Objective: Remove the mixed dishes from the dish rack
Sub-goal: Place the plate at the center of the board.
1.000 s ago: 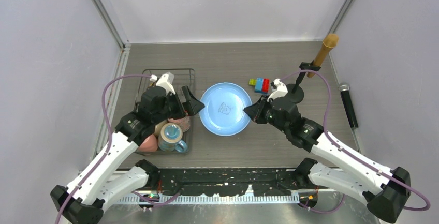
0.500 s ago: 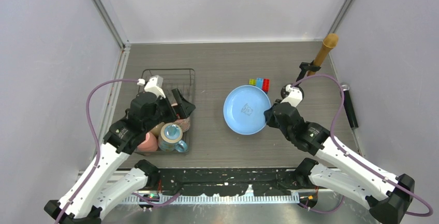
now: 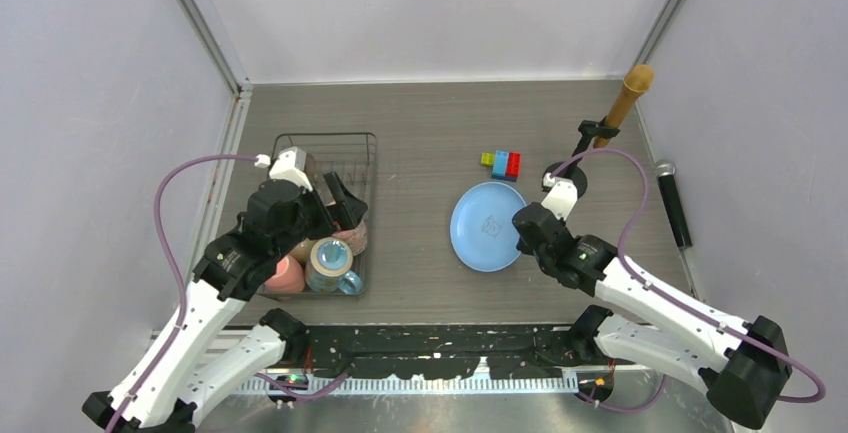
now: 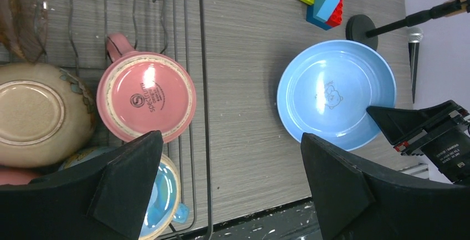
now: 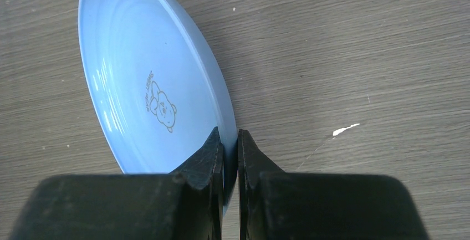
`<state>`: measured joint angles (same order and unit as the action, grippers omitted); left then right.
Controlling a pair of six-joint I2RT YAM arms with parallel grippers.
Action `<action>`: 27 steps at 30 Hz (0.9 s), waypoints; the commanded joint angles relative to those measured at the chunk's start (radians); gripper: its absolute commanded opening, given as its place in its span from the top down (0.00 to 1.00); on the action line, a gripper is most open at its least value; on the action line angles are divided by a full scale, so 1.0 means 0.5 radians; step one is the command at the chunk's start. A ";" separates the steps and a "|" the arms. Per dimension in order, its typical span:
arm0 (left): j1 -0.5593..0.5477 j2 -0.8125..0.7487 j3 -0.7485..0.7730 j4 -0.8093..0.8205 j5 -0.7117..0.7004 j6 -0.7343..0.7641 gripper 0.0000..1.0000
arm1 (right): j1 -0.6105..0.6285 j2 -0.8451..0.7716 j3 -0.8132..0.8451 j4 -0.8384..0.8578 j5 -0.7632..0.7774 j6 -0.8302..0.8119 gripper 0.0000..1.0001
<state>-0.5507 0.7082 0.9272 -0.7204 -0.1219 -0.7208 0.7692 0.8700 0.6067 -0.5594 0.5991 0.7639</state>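
Top view: the dish rack (image 3: 325, 136) sits at centre left with the left gripper (image 3: 343, 203) over it, above a blue mug (image 3: 328, 258) near the rack's lower edge. At centre right, the right gripper (image 3: 518, 231) meets the right rim of the light blue plate (image 3: 487, 225); toy bricks (image 3: 501, 163) lie just above the plate.

Left wrist view: the fingers stand wide apart, holding nothing. An upturned pink mug (image 4: 146, 97) rests in the rack at left, and the plate is held above the table at right.

Right wrist view: the fingers pinch the tilted plate's rim at bottom centre.
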 commanded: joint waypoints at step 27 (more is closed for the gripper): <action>-0.006 -0.060 0.161 -0.221 -0.359 0.034 0.00 | -0.437 0.435 -0.233 0.380 -0.260 0.120 0.63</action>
<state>-0.5507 0.6930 0.9955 -0.8253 -0.2710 -0.6994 0.5549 1.0740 0.5102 -0.2905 0.4171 0.8574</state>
